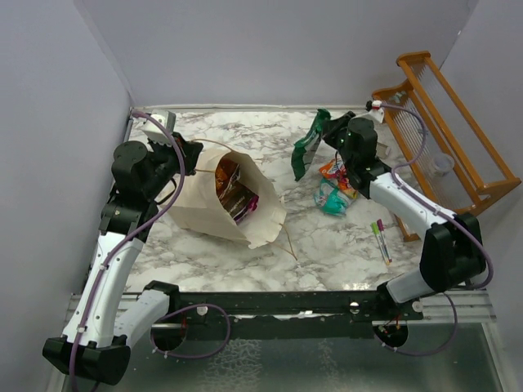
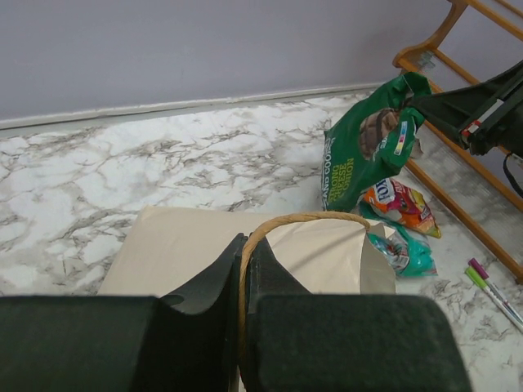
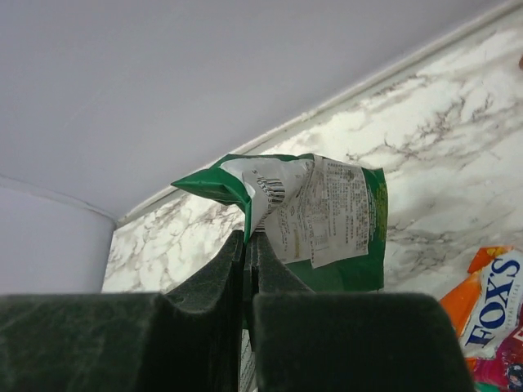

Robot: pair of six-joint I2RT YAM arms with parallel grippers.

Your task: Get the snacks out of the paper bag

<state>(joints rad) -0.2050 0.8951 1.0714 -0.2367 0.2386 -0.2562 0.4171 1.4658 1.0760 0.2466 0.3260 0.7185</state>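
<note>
1. The paper bag (image 1: 204, 208) lies on its side at the left of the table (image 1: 343, 245), its mouth towards the right arm. The left gripper (image 2: 243, 245) is clamped on its cord handle (image 2: 302, 219).
2. A green bag (image 3: 327, 212) hangs upright, pinched at its top by the closed right gripper (image 3: 248, 241).
3. Dark and purple packets (image 1: 234, 192) show in the paper bag's mouth, perhaps two.
4. An orange packet (image 2: 399, 204) and a teal packet (image 2: 404, 251) lie touching just beside the green bag.
</note>
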